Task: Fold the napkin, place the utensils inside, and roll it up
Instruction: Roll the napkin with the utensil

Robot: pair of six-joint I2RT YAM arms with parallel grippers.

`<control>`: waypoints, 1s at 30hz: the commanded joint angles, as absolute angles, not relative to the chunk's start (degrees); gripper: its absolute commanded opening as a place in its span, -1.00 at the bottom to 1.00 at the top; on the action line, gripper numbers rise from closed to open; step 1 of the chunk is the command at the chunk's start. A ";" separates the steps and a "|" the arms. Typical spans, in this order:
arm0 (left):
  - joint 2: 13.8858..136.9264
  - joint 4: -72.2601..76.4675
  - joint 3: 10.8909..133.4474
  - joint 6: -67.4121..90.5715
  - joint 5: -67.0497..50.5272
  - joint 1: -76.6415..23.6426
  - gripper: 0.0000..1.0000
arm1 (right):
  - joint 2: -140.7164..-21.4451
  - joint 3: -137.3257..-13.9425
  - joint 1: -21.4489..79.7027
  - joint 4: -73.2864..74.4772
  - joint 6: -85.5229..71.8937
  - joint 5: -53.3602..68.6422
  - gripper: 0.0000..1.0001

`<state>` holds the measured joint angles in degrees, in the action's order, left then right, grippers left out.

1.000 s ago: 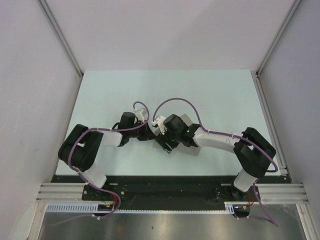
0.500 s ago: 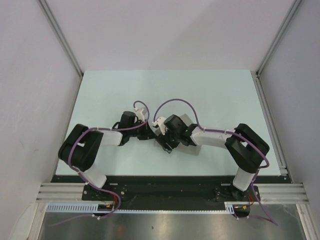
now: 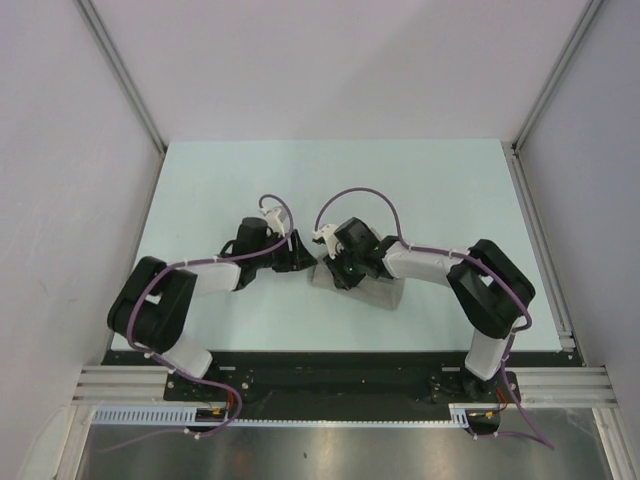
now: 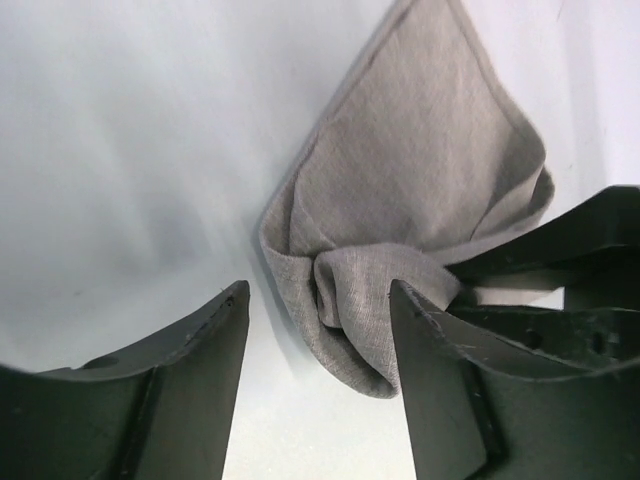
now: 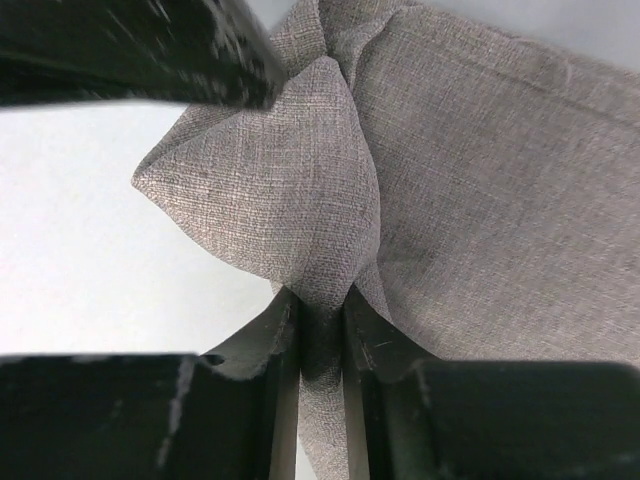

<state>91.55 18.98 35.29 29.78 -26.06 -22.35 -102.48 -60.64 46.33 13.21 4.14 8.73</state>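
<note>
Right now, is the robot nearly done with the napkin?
Not nearly. Nothing looks finished: the napkin is bunched, not rolled. The right gripper pinches a fold of it; the left gripper is open beside it. No spoon shows, so folding, adding it and rolling remain.

My station, catalogued: robotics lab test cell. Evidence: plain white enclosure panels (image 3: 340, 70); silver aluminium frame rails (image 3: 123, 85); pale-green flat tabletop (image 3: 440, 190); purple looped cables (image 3: 360, 192); black metal mounting plate (image 3: 330, 375) along near edge.
</note>
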 commanded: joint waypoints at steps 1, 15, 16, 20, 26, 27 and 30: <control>84.57 18.81 34.46 28.92 -18.99 -21.88 0.27 | -105.12 -60.47 45.27 24.33 0.27 19.67 -0.67; 77.86 31.54 24.61 24.17 -28.21 -27.94 0.31 | -111.78 -68.82 38.06 31.90 -4.39 37.61 -0.70; 78.57 32.07 24.78 24.17 -29.34 -28.38 0.31 | -112.32 -69.51 37.71 32.25 -4.22 37.79 -0.70; 81.47 33.66 25.40 24.43 -31.02 -30.67 0.26 | -115.13 -70.31 36.21 32.08 -4.39 38.58 -0.71; 84.54 34.63 25.93 25.14 -29.80 -32.52 0.21 | -117.07 -70.58 34.37 31.20 -4.83 39.37 -0.71; 84.90 35.15 26.01 25.31 -29.79 -32.69 0.19 | -117.24 -70.58 34.19 31.20 -4.75 39.37 -0.72; 86.31 35.60 26.45 26.01 -29.18 -33.05 -0.13 | -117.60 -70.75 33.66 31.03 -4.75 39.37 -0.72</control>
